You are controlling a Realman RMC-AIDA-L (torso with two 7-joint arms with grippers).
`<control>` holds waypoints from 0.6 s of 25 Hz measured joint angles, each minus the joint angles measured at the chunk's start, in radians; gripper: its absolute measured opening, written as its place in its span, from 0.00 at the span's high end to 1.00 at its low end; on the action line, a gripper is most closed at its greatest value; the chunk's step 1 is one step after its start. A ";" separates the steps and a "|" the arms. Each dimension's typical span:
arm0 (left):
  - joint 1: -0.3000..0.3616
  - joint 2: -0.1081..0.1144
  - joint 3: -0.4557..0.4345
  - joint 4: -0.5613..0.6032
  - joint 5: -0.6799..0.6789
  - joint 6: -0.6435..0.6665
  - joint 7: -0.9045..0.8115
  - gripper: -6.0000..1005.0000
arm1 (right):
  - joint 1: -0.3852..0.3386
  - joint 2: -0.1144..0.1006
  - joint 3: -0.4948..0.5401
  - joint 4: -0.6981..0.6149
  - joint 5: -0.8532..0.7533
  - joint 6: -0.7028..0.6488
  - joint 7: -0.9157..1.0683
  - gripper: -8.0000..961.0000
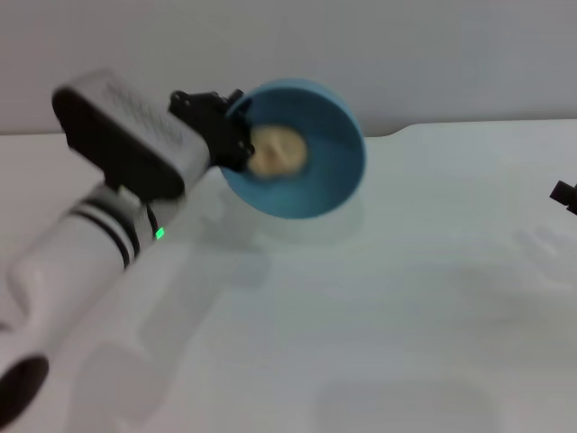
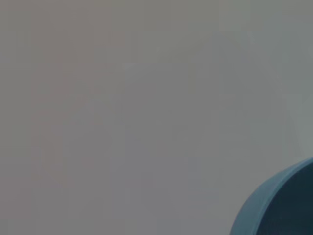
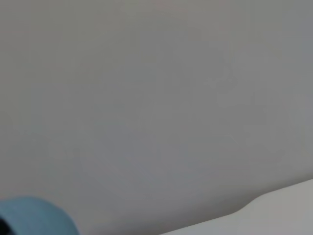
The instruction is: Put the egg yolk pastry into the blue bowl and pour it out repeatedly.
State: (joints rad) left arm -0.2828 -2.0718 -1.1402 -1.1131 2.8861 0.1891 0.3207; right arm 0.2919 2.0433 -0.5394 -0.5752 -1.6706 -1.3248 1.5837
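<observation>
Above the white surface (image 1: 379,298), the bowl (image 1: 329,171) is held off the surface and tipped steeply, so that its glossy inside is turned toward the head camera. The bowl's left rim is pinched by the left end effector (image 1: 236,135), whose dark fingers are pressed onto that rim from both sides. The pastry (image 1: 275,150) is seen inside the bowl, lying against the inner wall just beside the gripped rim; it is blurred, and its outline cannot be made out sharply. A faint shadow is cast on the surface below the bowl. The left arm, white with a black housing and a lit green lamp, is stretched from the near left toward the bowl.

Well to the right of the bowl, at the picture's edge, only a small dark part of the right end effector (image 1: 565,193) is shown; whether it is spread or pressed together cannot be told.

From the left wrist, the bowl's blue outer wall (image 2: 266,203), its rim and part of its dark inside are seen against a plain grey wall. From the right wrist, a part of the bowl (image 3: 34,215) and a strip of the surface (image 3: 279,210) are seen.
</observation>
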 joint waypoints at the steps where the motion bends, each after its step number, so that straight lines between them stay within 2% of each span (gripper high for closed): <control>1: 0.017 -0.001 0.022 0.004 -0.001 0.039 0.018 0.98 | 0.000 0.000 -0.001 0.000 0.000 0.004 0.000 0.51; 6: 0.054 -0.002 0.105 0.007 -0.005 0.126 0.090 0.98 | 0.001 0.000 0.001 0.003 0.000 0.018 0.000 0.51; 15: 0.050 -0.005 0.232 0.025 -0.009 0.189 0.140 0.98 | -0.005 0.000 0.002 0.005 0.000 0.056 -0.001 0.50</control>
State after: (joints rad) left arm -0.2326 -2.0772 -0.9079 -1.0879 2.8770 0.3783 0.4608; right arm 0.2872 2.0432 -0.5369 -0.5706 -1.6706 -1.2692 1.5830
